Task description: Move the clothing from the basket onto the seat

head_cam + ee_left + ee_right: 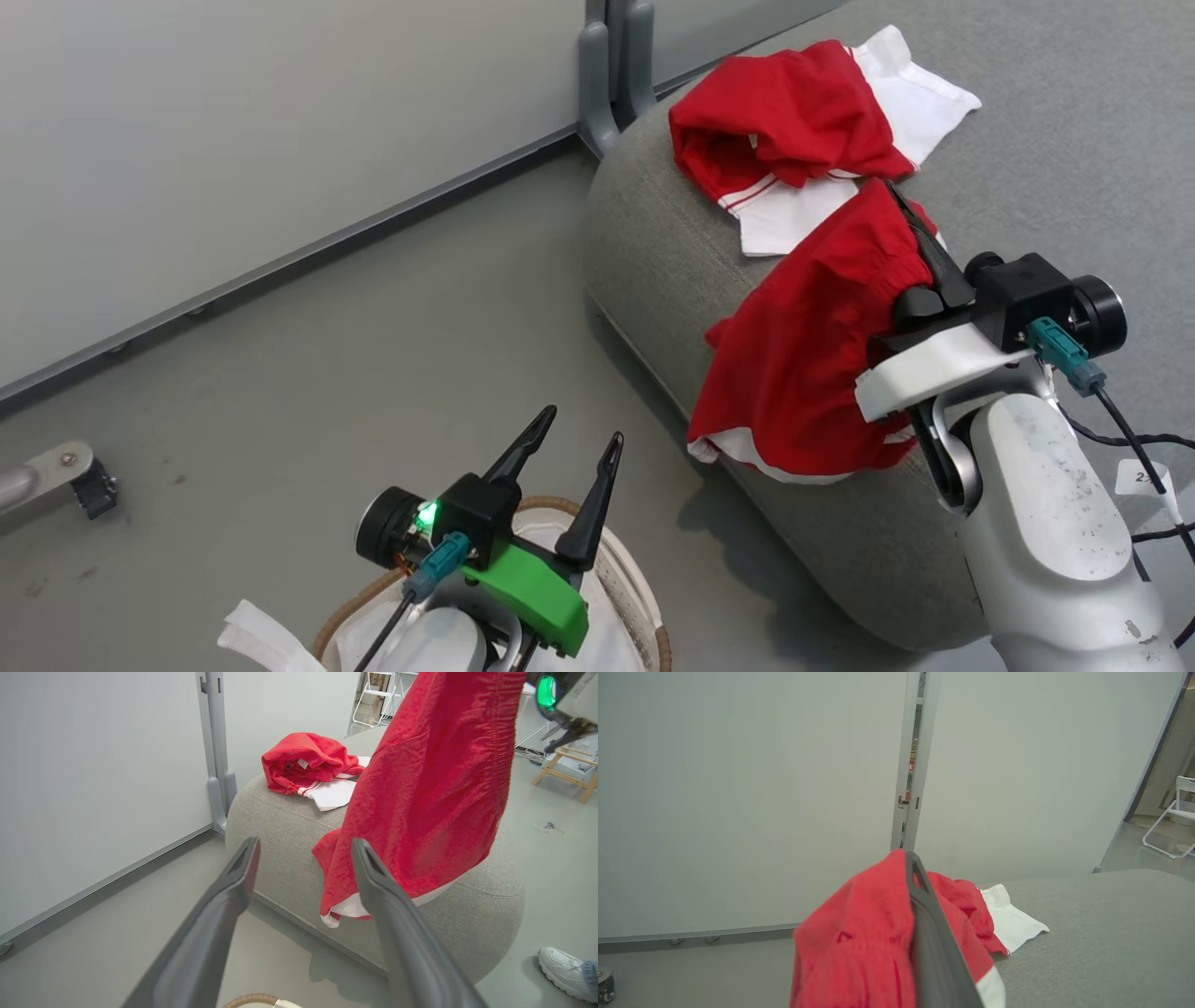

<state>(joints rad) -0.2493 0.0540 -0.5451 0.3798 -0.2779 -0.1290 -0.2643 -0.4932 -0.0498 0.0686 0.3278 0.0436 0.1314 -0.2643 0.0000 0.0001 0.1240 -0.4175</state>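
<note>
Nearest the head camera, the left gripper (583, 425) is seen low in the frame, directly over the basket (630, 583). Its two dark fingers are spread wide with nothing between them. Much of the basket is hidden by that wrist. A stretch of brown rim, some perforated wall and the white lining (250, 633) are left showing.

The right gripper (901, 201) is closed on the gathered waistband of a red garment (803, 355), which hangs down across the rounded edge of the seat (644, 252). Whether the cloth rests on the upholstery or hangs just clear of it cannot be told. A second garment (794, 112), red with white panels and striped trim, lies crumpled on the seat top just beyond the held one, near the foot of a grey partition post (611, 75).

A metal leg (51, 467) is seen on the grey floor at the lower left, and a paper tag (1144, 478) with dark cable beside the right forearm.

From the left wrist, the held garment is cut off by the top of the frame, with a white hem at the bottom. The middle of the seat and the near edge of the second garment are covered by it. A person's white shoe (563, 970) on the floor by the seat and a wooden chair (567, 770) beyond are seen there. From the right wrist, the lower middle is blocked by the closed fingers and bunched red cloth, and a white folding chair (1169, 826) is seen at the right.
</note>
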